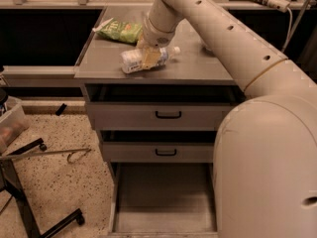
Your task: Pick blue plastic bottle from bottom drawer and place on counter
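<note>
- The small clear plastic bottle with a white screw cap and pale label [132, 62] lies slanted on the broad flat grey metal counter [198, 69], near its front edge. The cap end points to 2 o'clock.
- The cream arm's two-finger gripper [152, 58] reaches down from 1 o'clock, its tan fingers [150, 56] opening around the bottle's middle.
- A green snack bag [116, 31] lies on the counter at 10 o'clock from the bottle, near it but apart.
- The lowest grey flat-floored drawer [163, 202] stands pulled out at 6 o'clock, below two shut drawers with black handles [168, 115].
</note>
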`<act>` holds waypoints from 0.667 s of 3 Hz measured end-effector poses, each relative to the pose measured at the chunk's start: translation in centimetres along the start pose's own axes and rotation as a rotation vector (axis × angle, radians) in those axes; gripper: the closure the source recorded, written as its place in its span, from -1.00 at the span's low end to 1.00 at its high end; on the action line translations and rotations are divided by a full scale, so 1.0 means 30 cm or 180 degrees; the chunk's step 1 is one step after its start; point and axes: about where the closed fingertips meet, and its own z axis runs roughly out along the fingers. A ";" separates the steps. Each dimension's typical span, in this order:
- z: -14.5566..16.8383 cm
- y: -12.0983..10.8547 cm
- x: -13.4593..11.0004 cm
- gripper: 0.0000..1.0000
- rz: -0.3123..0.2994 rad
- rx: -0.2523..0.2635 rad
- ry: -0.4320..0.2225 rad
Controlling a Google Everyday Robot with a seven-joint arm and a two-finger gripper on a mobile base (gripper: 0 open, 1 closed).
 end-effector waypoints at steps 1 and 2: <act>0.000 0.000 0.000 0.16 0.0000 0.0000 0.0000; 0.000 0.000 0.000 -0.31 0.0000 0.0000 0.0000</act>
